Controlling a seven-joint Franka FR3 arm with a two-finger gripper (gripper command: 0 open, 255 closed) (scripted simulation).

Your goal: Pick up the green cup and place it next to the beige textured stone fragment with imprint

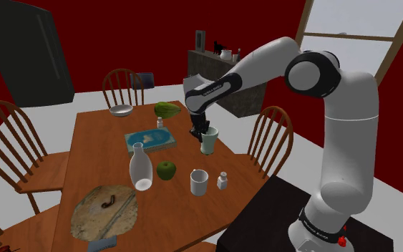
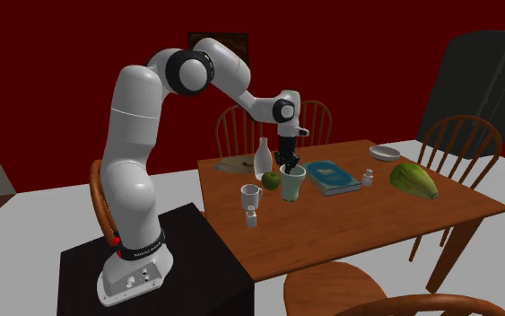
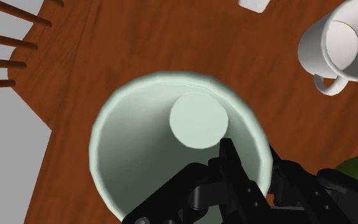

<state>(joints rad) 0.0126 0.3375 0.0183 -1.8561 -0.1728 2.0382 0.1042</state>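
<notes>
The claw [image 3: 252, 154] grips the pale green cup [image 1: 209, 142] by its rim, one finger inside, one outside; the cup is upright near the tabletop [image 1: 92, 154] edge; the stone [image 1: 107, 207] lies well apart, past a white mug [image 1: 198, 182].

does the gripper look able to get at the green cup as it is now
Probably yes: the gripper is right at the rim of the pale green cup, with nothing between them. The white mug and the green apple stand off to the side.
</notes>
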